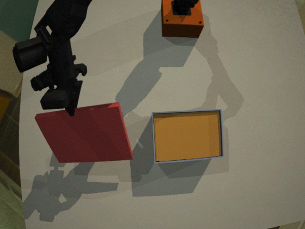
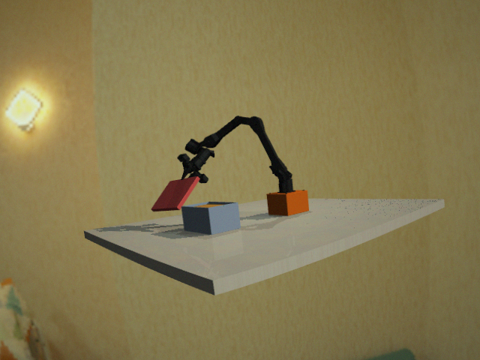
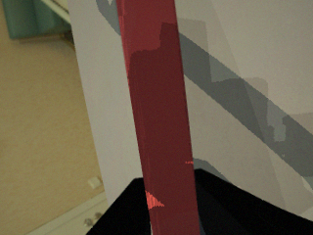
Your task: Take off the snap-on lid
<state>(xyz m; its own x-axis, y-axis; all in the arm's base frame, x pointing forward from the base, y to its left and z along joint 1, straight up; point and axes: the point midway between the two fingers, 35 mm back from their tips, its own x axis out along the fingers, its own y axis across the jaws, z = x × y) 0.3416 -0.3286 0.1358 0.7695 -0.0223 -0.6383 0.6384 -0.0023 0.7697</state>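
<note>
The red lid (image 1: 86, 135) (image 2: 176, 194) (image 3: 158, 108) hangs in the air to the left of the box in the top view, steeply tilted, its far edge lower than the held edge. My gripper (image 1: 71, 112) (image 2: 184, 178) (image 3: 168, 183) is shut on one long edge of the lid, with a finger on each face in the wrist view. The storage box (image 1: 154, 138) (image 2: 224, 219) stands upright and uncovered on the table, blue-grey outside and orange inside. In the top view a gap shows between lid and box. The lid's underside is hidden in the top view.
The pale table (image 1: 258, 160) (image 2: 290, 247) (image 3: 93, 98) carries the orange base block (image 1: 180, 30) (image 2: 277, 204) of the arm, behind the box. The table's left edge runs close to the lid in the top view. Shadows of arm and lid fall around the box.
</note>
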